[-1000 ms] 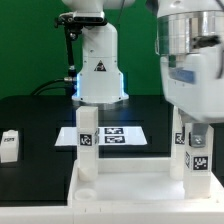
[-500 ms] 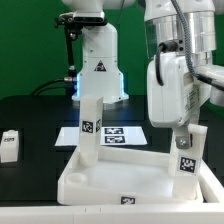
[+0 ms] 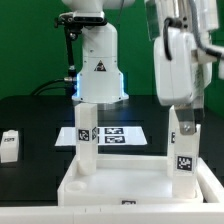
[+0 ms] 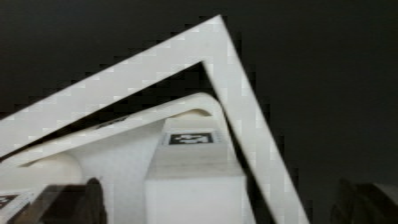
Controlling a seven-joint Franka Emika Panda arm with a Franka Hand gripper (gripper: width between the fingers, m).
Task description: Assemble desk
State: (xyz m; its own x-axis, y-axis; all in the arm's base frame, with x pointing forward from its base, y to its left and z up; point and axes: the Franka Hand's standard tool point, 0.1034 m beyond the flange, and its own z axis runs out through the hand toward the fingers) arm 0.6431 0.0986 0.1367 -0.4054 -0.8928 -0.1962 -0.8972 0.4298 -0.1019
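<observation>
Desk leg (image 3: 184, 150) below claw (image 3: 183, 118) (apart)

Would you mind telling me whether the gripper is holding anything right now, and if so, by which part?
Nothing is held: the gripper stands open above the right-hand desk leg, fingers clear of it.

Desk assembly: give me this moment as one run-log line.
desk top: on table, three legs upright | tool: open, above right leg | left leg: free | spare leg: loose on table
</observation>
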